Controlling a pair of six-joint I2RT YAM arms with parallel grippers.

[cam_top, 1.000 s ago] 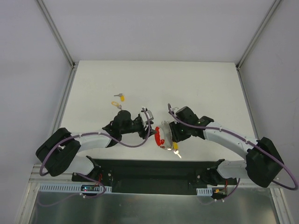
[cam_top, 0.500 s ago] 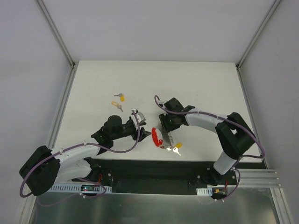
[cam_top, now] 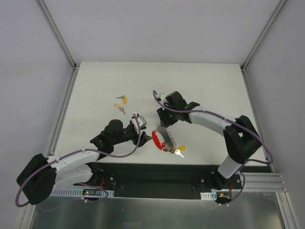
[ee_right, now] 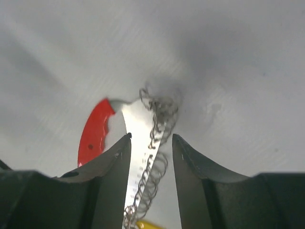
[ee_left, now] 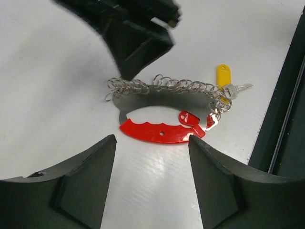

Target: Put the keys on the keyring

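Left fingers (ee_left: 95,162), spread and empty, sit just beside the keyring (ee_left: 162,134), a red curved clip on a silver ring-chain, lying flat near the front edge of the white tabletop (cam_top: 205,86). One yellow-headed silver key (ee_left: 223,76) is at its chain end. Right fingers (ee_right: 114,167), parted, hover above the chain's far end, gripping nothing. Two loose yellow-headed keys (cam_top: 125,100) lie beyond, leftward.
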